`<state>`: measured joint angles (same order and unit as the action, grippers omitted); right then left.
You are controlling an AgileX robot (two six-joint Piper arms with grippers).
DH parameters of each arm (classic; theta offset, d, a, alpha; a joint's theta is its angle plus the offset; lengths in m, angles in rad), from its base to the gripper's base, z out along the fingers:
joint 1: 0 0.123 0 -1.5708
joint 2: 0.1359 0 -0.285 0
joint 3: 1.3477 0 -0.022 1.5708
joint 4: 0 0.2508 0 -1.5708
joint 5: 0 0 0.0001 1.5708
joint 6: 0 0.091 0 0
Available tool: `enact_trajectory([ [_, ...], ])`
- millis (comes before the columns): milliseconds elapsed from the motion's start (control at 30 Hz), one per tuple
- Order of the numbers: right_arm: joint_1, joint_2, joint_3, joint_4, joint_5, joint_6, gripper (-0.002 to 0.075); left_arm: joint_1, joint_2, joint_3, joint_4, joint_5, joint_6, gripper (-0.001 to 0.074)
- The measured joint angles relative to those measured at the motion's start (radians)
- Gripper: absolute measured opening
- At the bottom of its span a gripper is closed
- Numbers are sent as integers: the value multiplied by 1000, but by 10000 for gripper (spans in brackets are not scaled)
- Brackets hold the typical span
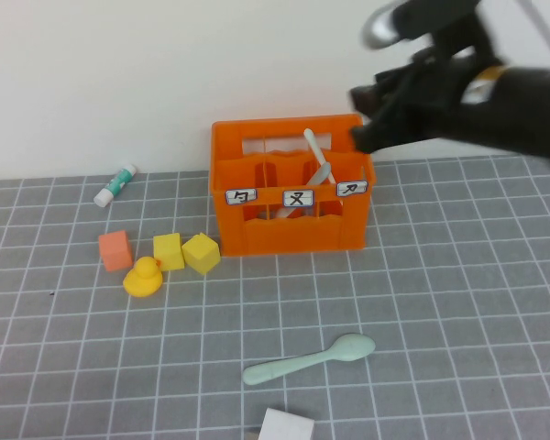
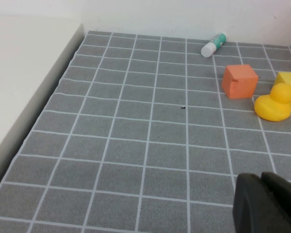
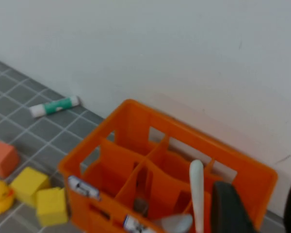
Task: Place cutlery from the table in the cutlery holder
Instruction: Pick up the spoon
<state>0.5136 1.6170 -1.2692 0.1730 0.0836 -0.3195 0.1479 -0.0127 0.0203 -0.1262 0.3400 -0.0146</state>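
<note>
High view: pale mint-green spoon (image 1: 309,359) lies flat on the grey gridded table (image 1: 458,302), well in front of the orange cutlery holder (image 1: 291,188), bowl end toward the robot's right, nothing touching it; it looks like the one piece not yet put away. Cream-white knife (image 1: 315,153) stands tilted in the holder's right-hand compartment, with a greyish piece, probably the fork (image 1: 322,174), leaning against it. Right gripper (image 1: 371,115) moves fast, high above the holder's right rear corner; in the right wrist view its two dark fingers (image 3: 229,208) stand apart, about half spread, with only bare gap between them, so it holds nothing, and the knife sits free just beside them. Judgement: this looks like the empty gripper closing and withdrawing from the crate, spoon left lying. Left gripper (image 2: 269,204) sits low over bare table on the robot's left, closed tight, empty, seemingly parked. Around: white-green tube (image 1: 115,184) by the wall, orange cube (image 1: 115,249), two yellow cubes (image 1: 185,251) and a yellow rubber duck (image 1: 143,277) left of the holder, well apart from the spoon. A white block (image 1: 286,426) lies just in front of the spoon's handle end, near the picture's lower edge; could crowd a grasp there.
</note>
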Motion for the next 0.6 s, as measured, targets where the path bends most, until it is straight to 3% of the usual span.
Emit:
enact_trajectory([
  [133,0,-177,80,-4,87,-10,91,0,0,0,0,0,0,-3],
  [233,0,-317,162,-6,124,-40,26,0,0,0,0,0,0,-3],
  [433,0,-590,314,-7,221,-68,0,0,0,0,0,0,0,-3],
  [600,0,-803,415,-92,456,-50,-1,0,0,0,0,0,0,-3],
])
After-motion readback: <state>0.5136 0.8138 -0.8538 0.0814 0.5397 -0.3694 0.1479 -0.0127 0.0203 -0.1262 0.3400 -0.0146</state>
